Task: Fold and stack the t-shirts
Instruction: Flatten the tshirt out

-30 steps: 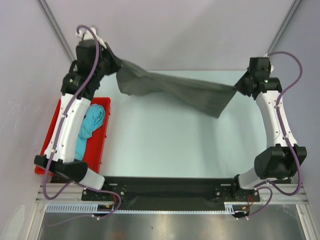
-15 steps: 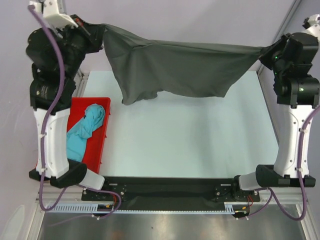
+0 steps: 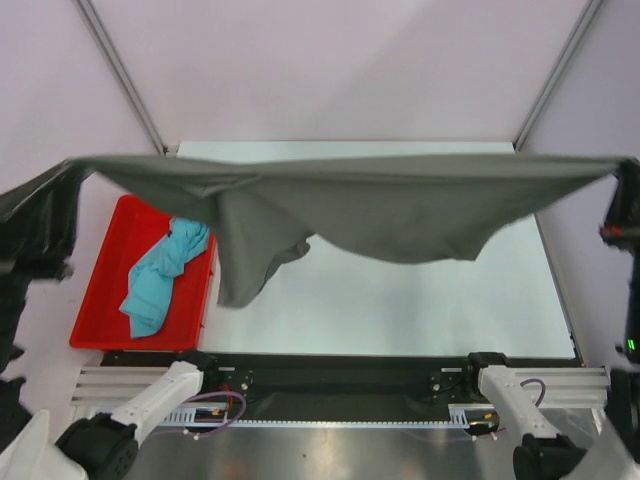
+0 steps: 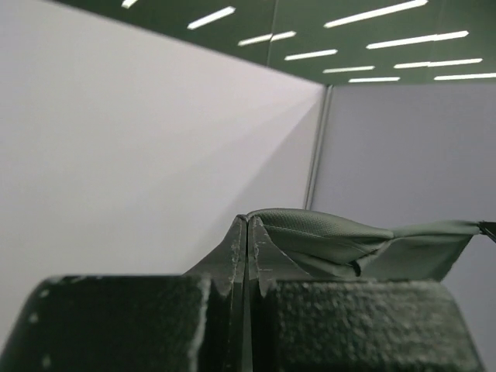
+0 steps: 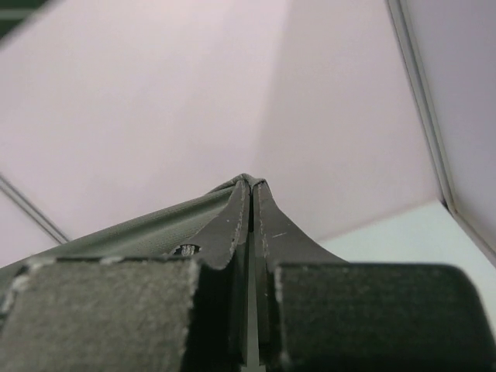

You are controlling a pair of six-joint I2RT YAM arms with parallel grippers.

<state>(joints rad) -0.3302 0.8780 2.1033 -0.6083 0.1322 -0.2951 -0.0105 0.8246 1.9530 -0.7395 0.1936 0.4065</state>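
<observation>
The dark grey t-shirt (image 3: 380, 205) hangs stretched wide in the air, high above the pale table (image 3: 420, 300), with one loose part drooping at its left. My left gripper (image 4: 246, 221) is shut on its left edge; grey cloth (image 4: 325, 240) trails off to the right of the fingertips. My right gripper (image 5: 252, 184) is shut on the opposite edge, where cloth (image 5: 139, 229) runs off to the left. In the top view both grippers sit at the frame's side edges, at the cloth's two ends. The teal t-shirt (image 3: 160, 272) lies crumpled in the red tray (image 3: 100, 290).
The red tray stands at the table's left edge. Metal frame posts (image 3: 120, 75) rise at the back corners against pale walls. The arm bases and black rail (image 3: 330, 375) line the near edge.
Both arms have risen and spread apart, lifting the grey t-shirt off the table's back and pulling it taut across the top view. The teal t-shirt and tray have not moved.
</observation>
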